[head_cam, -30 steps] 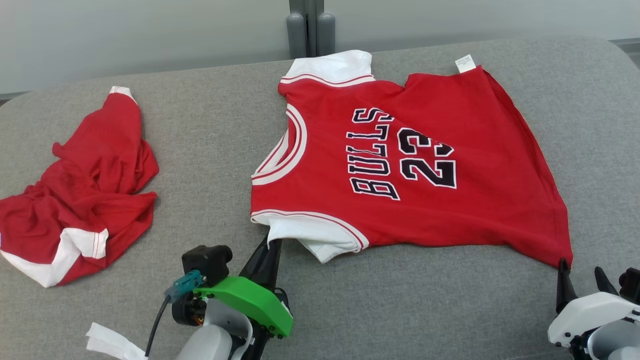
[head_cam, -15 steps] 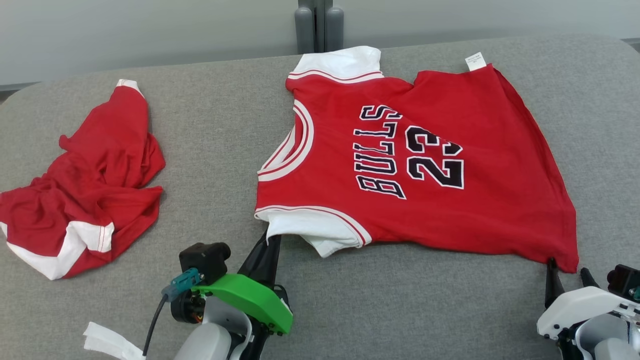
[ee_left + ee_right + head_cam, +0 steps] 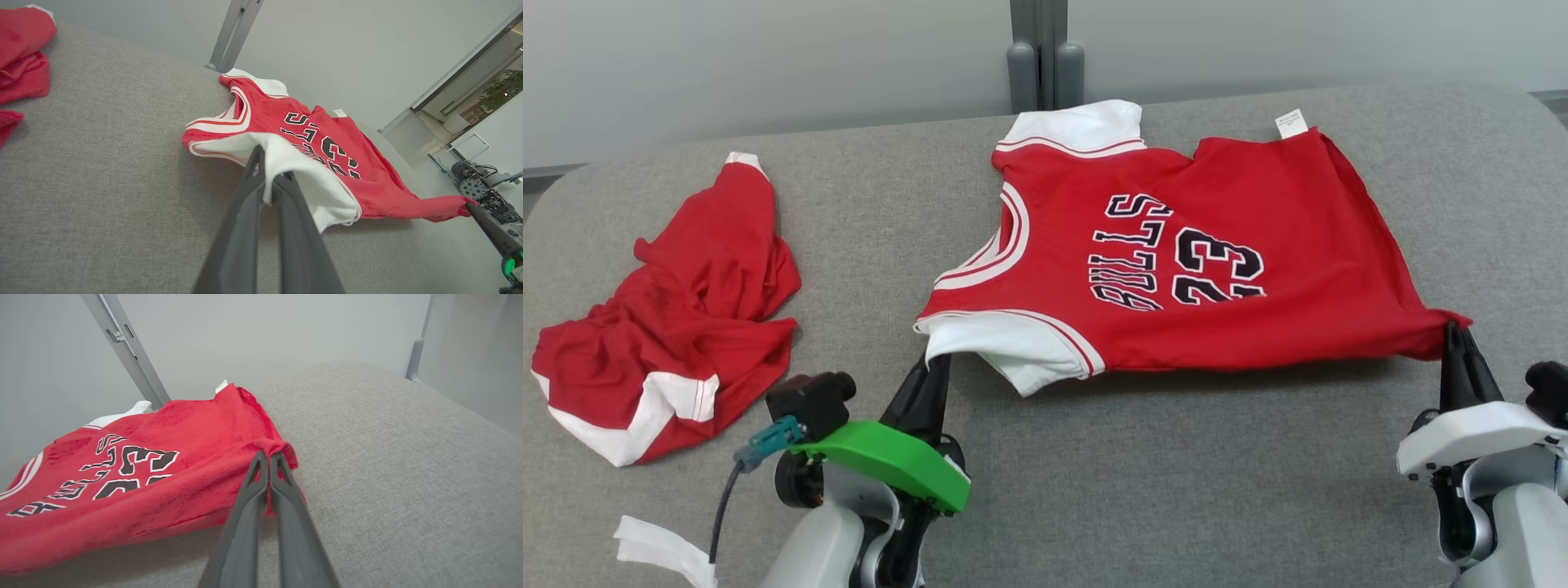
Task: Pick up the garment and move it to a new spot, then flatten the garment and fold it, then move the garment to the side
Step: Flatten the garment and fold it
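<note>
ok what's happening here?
The robot is handling the jersey on the grey pad. The left jaws are shut on its white sleeve and the right jaws on the hem corner. That near edge is raised off the pad while the far edge lies flat. It looks like the start of a fold or a move. A second garment lies crumpled to the left.

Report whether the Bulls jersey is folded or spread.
Spread, not folded: the jersey lies open, print up, its near edge held raised by the left gripper and right gripper.

Lighting: bright, even, diffuse. Shadow: soft, beneath garment (image 3: 1258, 245) edge between the jaws. Wrist views: edges stretched.
</note>
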Controlling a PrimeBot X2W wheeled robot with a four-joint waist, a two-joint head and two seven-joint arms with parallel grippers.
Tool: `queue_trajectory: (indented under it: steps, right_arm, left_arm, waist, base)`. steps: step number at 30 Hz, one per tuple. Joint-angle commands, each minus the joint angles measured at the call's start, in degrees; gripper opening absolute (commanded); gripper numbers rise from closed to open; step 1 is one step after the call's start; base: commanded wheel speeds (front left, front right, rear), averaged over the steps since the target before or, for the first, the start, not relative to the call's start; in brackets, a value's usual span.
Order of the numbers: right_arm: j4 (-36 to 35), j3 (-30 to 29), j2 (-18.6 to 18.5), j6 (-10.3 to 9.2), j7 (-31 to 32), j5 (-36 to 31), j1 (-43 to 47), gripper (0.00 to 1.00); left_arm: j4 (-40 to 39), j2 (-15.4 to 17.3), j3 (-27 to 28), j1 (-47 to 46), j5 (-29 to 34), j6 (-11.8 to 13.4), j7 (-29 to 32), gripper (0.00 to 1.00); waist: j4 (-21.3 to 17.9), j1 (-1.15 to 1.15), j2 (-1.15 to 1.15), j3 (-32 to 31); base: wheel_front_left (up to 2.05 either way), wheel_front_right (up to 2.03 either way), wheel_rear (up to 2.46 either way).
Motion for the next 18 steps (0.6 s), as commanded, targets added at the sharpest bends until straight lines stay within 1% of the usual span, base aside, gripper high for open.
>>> queue_trajectory:
  steps: [1,5,8,11,14,16,18]
  right_arm:
    - [-2.3,1.5,-0.7,0.0,-0.2,0.3,-1.0,0.0]
    - [-9.5,4.9,-2.6,-0.01,0.9,2.7,-2.7,0.0]
    - [-15.2,6.7,-4.6,0.0,2.2,3.2,-5.0,0.0]
    - [-20.9,6.9,-6.3,0.0,3.8,3.3,-8.8,0.0]
    - [-25.8,7.4,-7.1,0.0,6.1,2.7,-12.1,0.0]
    - [-28.9,7.3,-7.1,0.0,8.1,2.3,-13.9,0.0]
    - [-31.9,7.0,-6.8,0.0,10.6,1.7,-14.9,0.0]
  left_arm:
    - [-1.0,0.7,0.9,-1.3,-1.2,-0.5,0.5,0.0]
    - [-3.6,1.3,3.1,-3.2,-4.2,-0.7,2.2,0.0]
    - [-5.9,2.0,4.3,-5.9,-4.5,0.1,3.1,0.0]
    - [-8.9,2.0,6.2,-10.4,-5.5,1.3,4.4,0.0]
    - [-12.2,2.4,7.4,-14.4,-5.8,2.2,5.2,0.0]
    - [-14.7,2.5,8.4,-16.5,-6.0,3.3,5.7,0.0]
    - [-17.4,2.3,9.6,-17.9,-6.5,4.9,6.2,0.0]
  waist:
    - [-0.4,0.0,0.0,-1.2]
    - [-1.3,0.0,0.0,-3.1]
    - [-1.8,0.0,0.0,-4.5]
    - [-2.0,0.0,0.0,-4.9]
    - [-2.3,0.0,0.0,-5.6]
    - [-2.4,0.0,0.0,-5.9]
    - [-2.6,0.0,0.0,-5.9]
  base:
    - [0.0,0.0,0.0]
    - [0.0,0.0,0.0]
    - [0.0,0.0,0.0]
    - [0.0,0.0,0.0]
    - [0.0,0.0,0.0]
    - [0.0,0.0,0.0]
    - [0.0,0.0,0.0]
